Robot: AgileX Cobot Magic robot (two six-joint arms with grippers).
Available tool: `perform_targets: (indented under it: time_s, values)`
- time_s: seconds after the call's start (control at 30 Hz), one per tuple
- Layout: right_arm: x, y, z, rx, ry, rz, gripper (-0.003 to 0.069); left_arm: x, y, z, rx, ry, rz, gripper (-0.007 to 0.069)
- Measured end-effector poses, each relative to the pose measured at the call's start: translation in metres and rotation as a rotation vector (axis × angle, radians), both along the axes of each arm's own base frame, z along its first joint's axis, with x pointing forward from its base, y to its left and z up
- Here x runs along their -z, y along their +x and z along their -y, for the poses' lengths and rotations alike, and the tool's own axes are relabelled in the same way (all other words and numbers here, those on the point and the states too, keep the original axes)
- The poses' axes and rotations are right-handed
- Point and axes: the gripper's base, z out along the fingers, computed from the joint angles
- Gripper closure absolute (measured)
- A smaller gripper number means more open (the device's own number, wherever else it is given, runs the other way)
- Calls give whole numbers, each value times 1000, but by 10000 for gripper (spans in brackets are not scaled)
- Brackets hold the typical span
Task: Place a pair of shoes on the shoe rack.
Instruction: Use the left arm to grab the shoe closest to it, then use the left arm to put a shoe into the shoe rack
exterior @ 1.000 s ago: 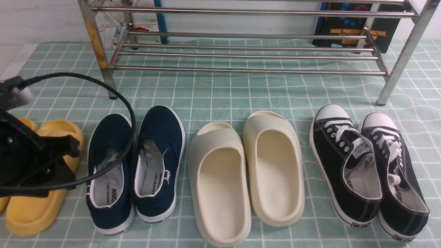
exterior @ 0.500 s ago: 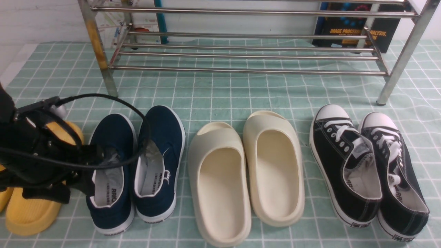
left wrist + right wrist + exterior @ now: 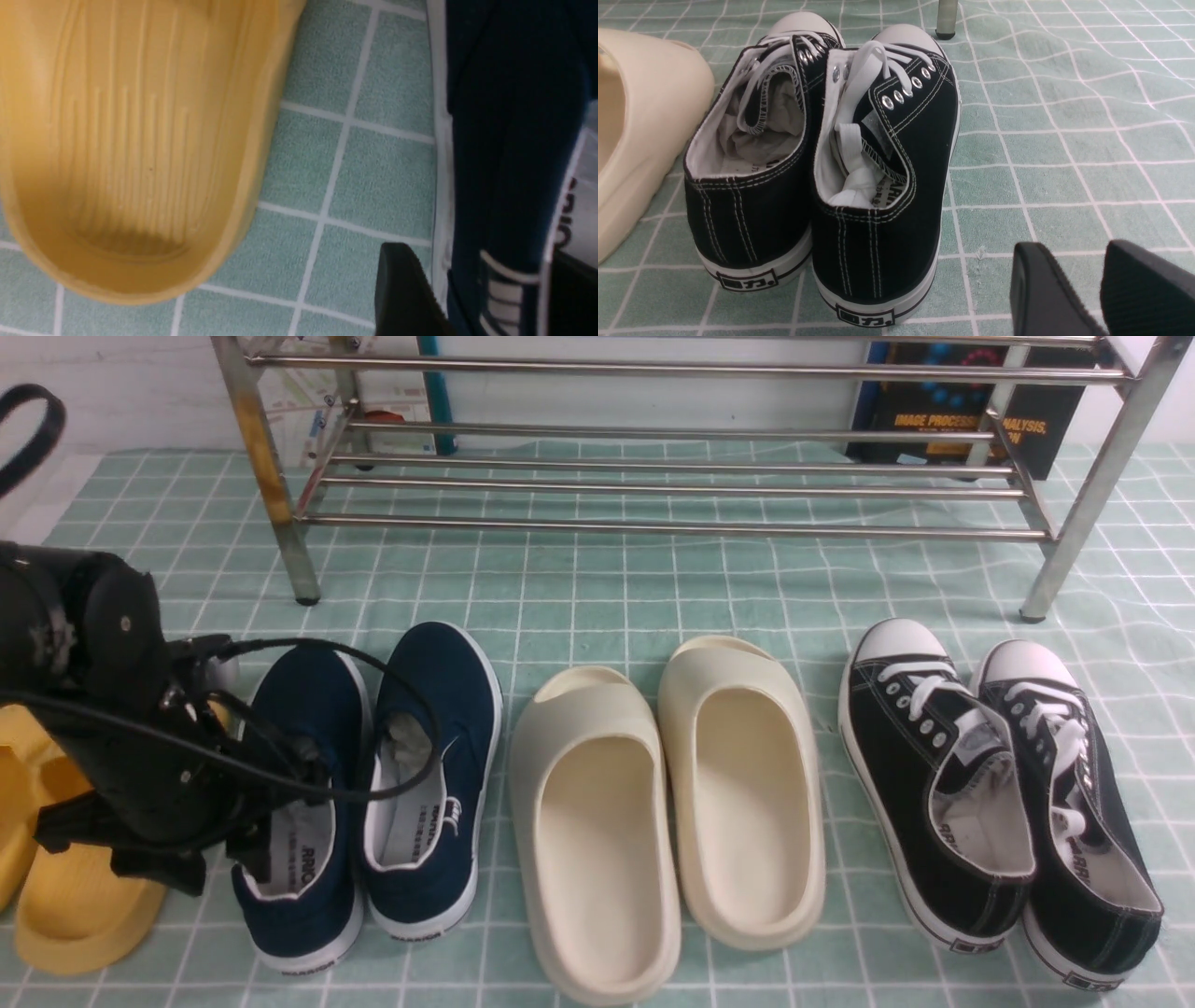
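Note:
Two navy-blue slip-on shoes stand side by side on the green checked cloth, the left shoe [image 3: 303, 709] beside the right shoe [image 3: 443, 695]. My left gripper [image 3: 266, 821] hangs low over the left shoe's heel. In the left wrist view the left gripper [image 3: 481, 254] is open and straddles the navy shoe's [image 3: 509, 140] side wall: one finger [image 3: 402, 289] outside by the white sole, the other inside. The shoe rests on the cloth. The chrome shoe rack [image 3: 653, 527] stands at the back with bare tubes. My right gripper [image 3: 1087, 266] is open over bare cloth.
Yellow slides [image 3: 75, 915] lie left of the navy pair, under my left arm. Cream slides [image 3: 597, 821] sit in the middle and black lace-up sneakers [image 3: 934, 775] at the right, just ahead of my right gripper. A dark book [image 3: 971, 420] leans behind the rack.
My left arm has swung right from over the yellow slides to the left navy shoe's heel. Its fingers now straddle the shoe's wall. The shoes have not moved.

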Motion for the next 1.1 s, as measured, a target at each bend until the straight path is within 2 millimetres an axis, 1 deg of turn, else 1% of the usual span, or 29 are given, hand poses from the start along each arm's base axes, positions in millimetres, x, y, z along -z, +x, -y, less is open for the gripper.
perform_targets:
  time_s: [0.1,0.13,0.17,0.23,0.27,0.3,0.33,0.37,0.4,0.47,0.5,0.6,0.73,0.8,0.87,0.93,0.97,1.0,1.03,1.1]
  values:
    - [0,0,0,0,0,0,419,14,4,1,-2,0,-38,324]
    - [0,0,0,0,0,0,419,14,5,1,-5,-5,-40,349]
    - [0,0,0,0,0,0,419,15,5,1,-5,-5,-41,354]
    - [0,0,0,0,0,0,419,15,6,2,-8,-11,-39,445]
    - [0,0,0,0,0,0,419,15,6,2,-8,-11,-39,453]
    - [0,0,0,0,0,0,419,14,6,2,-11,-15,-36,526]
    - [0,0,0,0,0,0,419,13,6,2,-10,-14,-33,534]
    - [0,0,0,0,0,0,419,10,5,1,-4,-6,-25,592]
    - [0,0,0,0,0,0,419,8,4,1,-1,-2,-21,613]
    - [0,0,0,0,0,0,419,-2,1,0,3,4,-14,614]
    - [0,0,0,0,0,0,419,-10,0,0,5,6,-12,613]
    - [0,0,0,0,0,0,419,-45,-1,0,22,6,37,614]
    - [0,0,0,0,0,0,419,-98,7,1,62,-2,168,614]
    - [0,0,0,0,0,0,419,-115,13,2,81,-6,208,614]
    - [0,0,0,0,0,0,419,-121,23,4,88,-13,206,614]
    - [0,0,0,0,0,0,419,-120,37,6,93,-17,182,614]
    - [0,0,0,0,0,0,419,-122,37,6,93,-19,185,614]
    - [0,0,0,0,0,0,419,-114,51,8,93,-25,150,614]
    - [0,0,0,0,0,0,419,-113,56,9,93,-29,147,614]
    - [0,0,0,0,0,0,419,-103,72,11,92,-34,123,614]
